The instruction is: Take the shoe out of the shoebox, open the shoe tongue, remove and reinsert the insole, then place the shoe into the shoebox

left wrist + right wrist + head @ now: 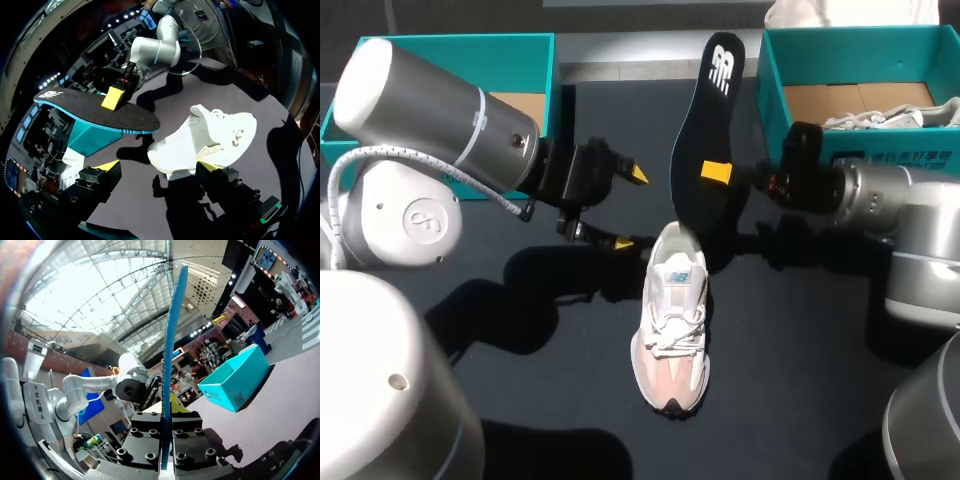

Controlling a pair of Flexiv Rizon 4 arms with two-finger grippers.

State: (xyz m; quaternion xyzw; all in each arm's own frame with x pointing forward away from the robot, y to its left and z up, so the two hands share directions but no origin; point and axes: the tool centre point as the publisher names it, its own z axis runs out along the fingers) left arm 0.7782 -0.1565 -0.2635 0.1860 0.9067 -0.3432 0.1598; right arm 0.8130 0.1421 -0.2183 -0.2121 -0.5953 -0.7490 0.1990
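A white and pink shoe point(672, 330) lies on the dark table, toe toward the front edge. My right gripper point(716, 172) is shut on the black insole point(705, 110), holding it on edge above the shoe's heel. In the right wrist view the insole's blue edge point(172, 355) rises from between the gripper's point(167, 415) fingers. My left gripper point(628, 208) stands open just left of the heel, one yellow tip close to it. From the left wrist, the shoe point(210, 137) lies ahead of the open gripper point(157, 167), and the insole point(95, 112) hovers beyond it.
A teal shoebox point(860, 50) stands at the back right with another white shoe point(895, 117) inside. A second teal box point(460, 45) stands at the back left, partly behind my left arm, and also shows in the right wrist view point(235, 382).
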